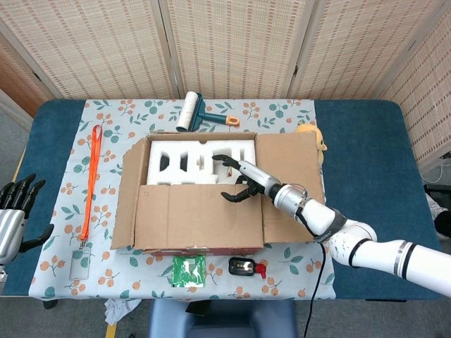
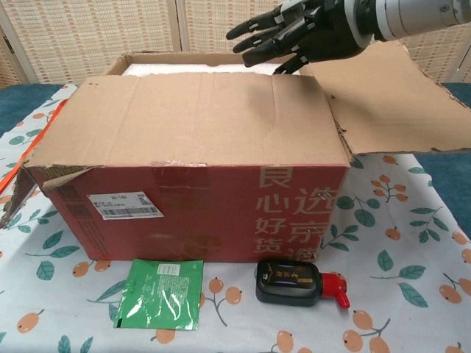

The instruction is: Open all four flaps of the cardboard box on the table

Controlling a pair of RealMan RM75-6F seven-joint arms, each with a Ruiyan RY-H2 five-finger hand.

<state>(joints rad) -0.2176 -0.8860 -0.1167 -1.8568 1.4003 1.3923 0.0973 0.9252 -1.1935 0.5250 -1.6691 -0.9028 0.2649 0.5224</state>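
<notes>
Covering the blue table, a leaf-patterned cloth faces woven screens.

Brown cardboard box, red front, white foam insert. Tablecloth: white, orange-fruit and leaf print. Orange lanyard; green packet.
</notes>
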